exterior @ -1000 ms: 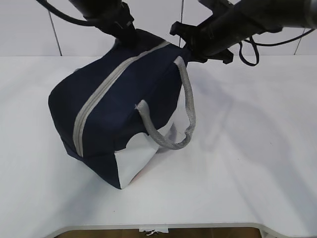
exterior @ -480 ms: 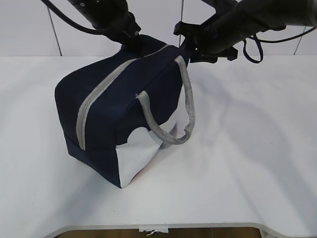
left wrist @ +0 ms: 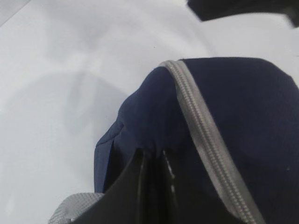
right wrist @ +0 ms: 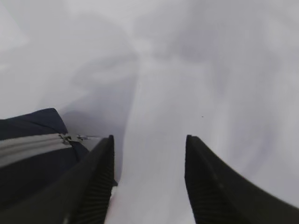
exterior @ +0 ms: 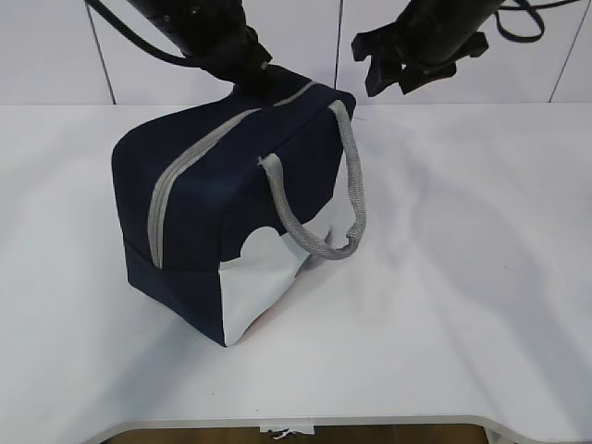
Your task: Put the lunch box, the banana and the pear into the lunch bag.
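The navy lunch bag (exterior: 213,213) stands on the white table (exterior: 462,277) with its grey zipper (exterior: 199,153) run shut along the top. One grey handle (exterior: 350,194) hangs over the near side. My left gripper (exterior: 252,72) is shut on the bag's fabric at its far top end; the left wrist view shows its closed jaws (left wrist: 154,156) against the navy cloth (left wrist: 243,102) beside the zipper (left wrist: 201,130). My right gripper (exterior: 400,79) is open and empty, above and right of the bag. In the right wrist view it (right wrist: 149,140) hovers over the table beside the zipper pull (right wrist: 70,137). Lunch box, banana and pear are hidden.
The table's front edge (exterior: 305,424) runs along the bottom of the exterior view. A white tiled wall (exterior: 55,46) stands behind the table. A black cable (exterior: 518,23) hangs from the right arm.
My right gripper has let go of the bag's far end, opened, and risen up and to the right. The bag has shifted a little right and sits more upright. My left gripper keeps hold.
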Robot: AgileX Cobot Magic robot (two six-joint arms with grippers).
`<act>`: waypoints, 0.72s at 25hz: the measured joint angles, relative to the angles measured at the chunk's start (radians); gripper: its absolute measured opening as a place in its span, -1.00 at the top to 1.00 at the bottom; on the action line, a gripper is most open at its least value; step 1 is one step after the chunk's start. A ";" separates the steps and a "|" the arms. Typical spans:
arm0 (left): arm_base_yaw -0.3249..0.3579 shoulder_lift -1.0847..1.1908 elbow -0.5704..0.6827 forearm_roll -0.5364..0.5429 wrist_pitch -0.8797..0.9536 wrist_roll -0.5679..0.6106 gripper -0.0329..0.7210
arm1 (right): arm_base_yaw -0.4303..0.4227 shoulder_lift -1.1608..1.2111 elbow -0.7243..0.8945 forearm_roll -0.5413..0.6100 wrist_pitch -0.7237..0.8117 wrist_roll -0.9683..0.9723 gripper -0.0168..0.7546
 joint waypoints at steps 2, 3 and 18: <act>0.000 0.002 0.000 -0.002 -0.003 -0.020 0.86 | -0.001 -0.002 -0.063 -0.051 0.089 -0.002 -0.06; 0.000 0.004 0.000 -0.002 -0.003 -0.029 0.86 | -0.001 -0.002 -0.077 -0.061 0.110 -0.002 -0.06; 0.000 -0.016 -0.002 0.027 0.093 -0.125 0.03 | -0.001 -0.035 -0.228 -0.108 0.385 -0.002 -0.05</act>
